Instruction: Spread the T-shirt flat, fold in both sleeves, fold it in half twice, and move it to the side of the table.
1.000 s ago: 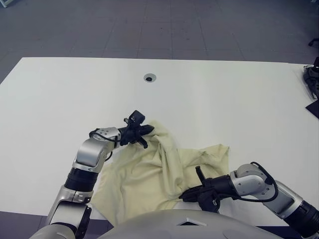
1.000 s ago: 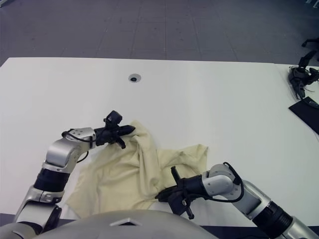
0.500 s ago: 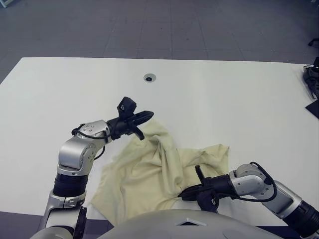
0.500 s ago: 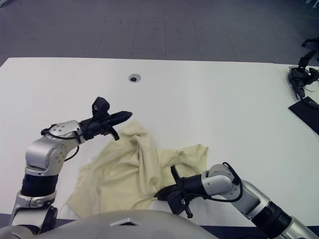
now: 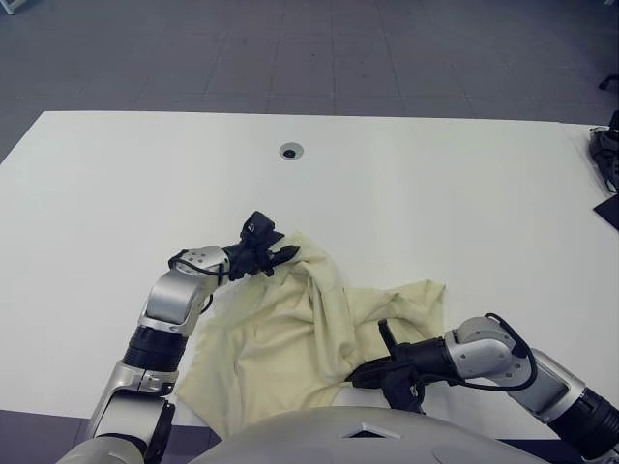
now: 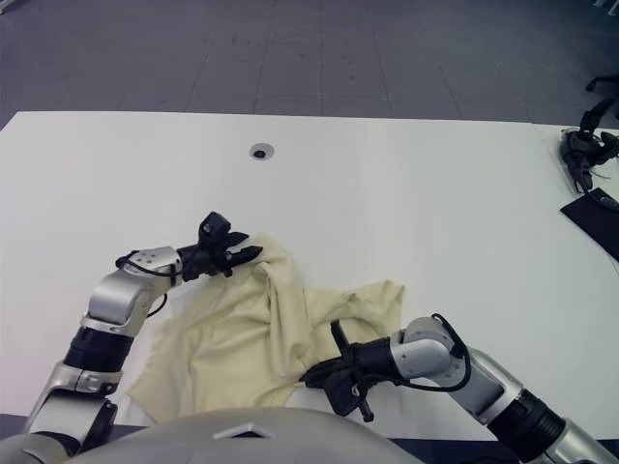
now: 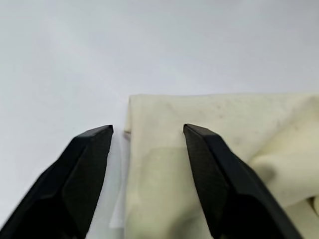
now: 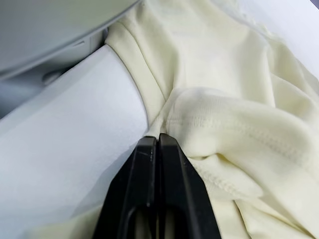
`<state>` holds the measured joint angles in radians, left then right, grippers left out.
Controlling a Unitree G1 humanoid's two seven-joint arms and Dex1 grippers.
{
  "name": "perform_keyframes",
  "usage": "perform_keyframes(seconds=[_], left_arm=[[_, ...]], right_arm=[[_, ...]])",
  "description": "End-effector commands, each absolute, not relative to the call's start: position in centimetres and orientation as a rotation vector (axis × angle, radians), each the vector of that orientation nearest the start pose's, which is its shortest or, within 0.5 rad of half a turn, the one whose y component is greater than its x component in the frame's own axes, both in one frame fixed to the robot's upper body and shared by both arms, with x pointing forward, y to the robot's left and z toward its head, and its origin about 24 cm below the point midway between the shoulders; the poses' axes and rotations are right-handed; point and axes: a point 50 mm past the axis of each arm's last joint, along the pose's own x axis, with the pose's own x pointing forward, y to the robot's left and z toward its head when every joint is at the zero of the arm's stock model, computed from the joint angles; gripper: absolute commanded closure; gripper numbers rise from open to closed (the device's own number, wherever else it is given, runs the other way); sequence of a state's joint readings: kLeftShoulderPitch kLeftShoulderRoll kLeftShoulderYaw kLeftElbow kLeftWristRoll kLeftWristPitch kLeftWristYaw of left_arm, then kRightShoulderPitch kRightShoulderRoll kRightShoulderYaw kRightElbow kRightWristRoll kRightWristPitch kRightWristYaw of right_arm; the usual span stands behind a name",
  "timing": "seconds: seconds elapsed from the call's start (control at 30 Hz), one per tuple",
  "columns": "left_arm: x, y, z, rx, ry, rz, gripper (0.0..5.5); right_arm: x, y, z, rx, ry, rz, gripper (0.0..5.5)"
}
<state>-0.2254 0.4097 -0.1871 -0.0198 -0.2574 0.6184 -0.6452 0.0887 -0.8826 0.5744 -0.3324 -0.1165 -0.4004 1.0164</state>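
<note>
- A pale yellow T-shirt (image 5: 290,338) lies crumpled on the white counter (image 5: 435,193), close to the robot's edge and a little left of the middle.
- The cloth is bunched into a thick ridge of folds that runs from its far corner down toward the near edge. A flatter part spreads out to the left of the ridge, and a wrinkled flap reaches out to the right.
- The left pincer (image 7: 148,128) sits low at the shirt's far left corner. Its two dark fingers (image 7: 89,164) are apart. One is over bare counter just beside the cloth and the other is over the fabric, so the corner's edge lies between them.
- The right pincer (image 8: 157,139) is at the shirt's near side, by the counter's front edge. Its fingers are pressed together and pinch a stitched hem at their tips, with a rounded fold of fabric bulging just beyond.
- A small round hole (image 5: 290,151) sits in the counter well beyond the shirt.
- Dark gear (image 5: 607,159) lies at the counter's far right edge, well apart from the shirt.
</note>
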Motion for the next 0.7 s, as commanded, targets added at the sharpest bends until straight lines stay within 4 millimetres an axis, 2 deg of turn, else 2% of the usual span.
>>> perform_keyframes(seconds=[0.03, 0.7], left_arm=[[27.14, 14.74, 4.46, 0.108, 0.507, -0.803, 2.04], [26.53, 14.38, 4.13, 0.109, 0.508, -0.834, 5.21]], right_arm=[[13.60, -15.11, 2.48, -0.961, 0.224, 1.795, 5.50], [13.51, -15.04, 2.19, -0.960, 0.225, 1.786, 5.50]])
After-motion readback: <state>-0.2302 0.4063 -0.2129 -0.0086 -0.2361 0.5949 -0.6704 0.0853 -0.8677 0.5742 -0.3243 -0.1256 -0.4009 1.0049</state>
